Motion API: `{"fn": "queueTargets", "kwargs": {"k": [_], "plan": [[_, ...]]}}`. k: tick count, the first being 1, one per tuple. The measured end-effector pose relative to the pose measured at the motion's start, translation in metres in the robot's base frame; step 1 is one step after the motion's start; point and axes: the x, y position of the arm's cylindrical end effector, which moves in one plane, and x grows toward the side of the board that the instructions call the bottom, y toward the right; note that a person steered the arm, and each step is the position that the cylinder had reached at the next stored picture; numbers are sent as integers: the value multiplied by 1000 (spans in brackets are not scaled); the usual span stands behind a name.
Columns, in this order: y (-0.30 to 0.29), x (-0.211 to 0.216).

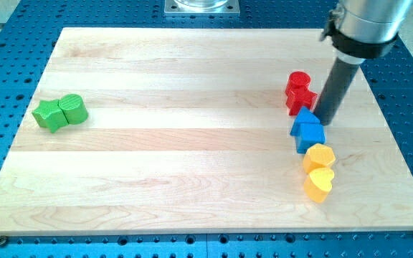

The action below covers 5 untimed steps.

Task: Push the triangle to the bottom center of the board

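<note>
A blue triangle [302, 117] lies at the board's right, touching a second blue block [311, 136] just below it. My tip [325, 120] is on the board right beside the triangle's right side, touching it or nearly so. A red cylinder [299, 81] and a red star [301, 99] sit just above the triangle, to the left of the rod. A yellow hexagon [320, 155] and a yellow heart [319, 183] lie below the blue pair.
A green star [47, 115] and a green cylinder [72, 109] lie together at the board's left. The wooden board [192, 143] rests on a blue perforated table. A metal mount [201, 7] shows at the view's top.
</note>
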Motion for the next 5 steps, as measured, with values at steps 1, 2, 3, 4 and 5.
{"fn": "queueTargets", "kwargs": {"k": [1, 2, 3, 4, 5], "plan": [[-70, 8], [-114, 51], [-113, 60], [-66, 38], [-74, 76]]}}
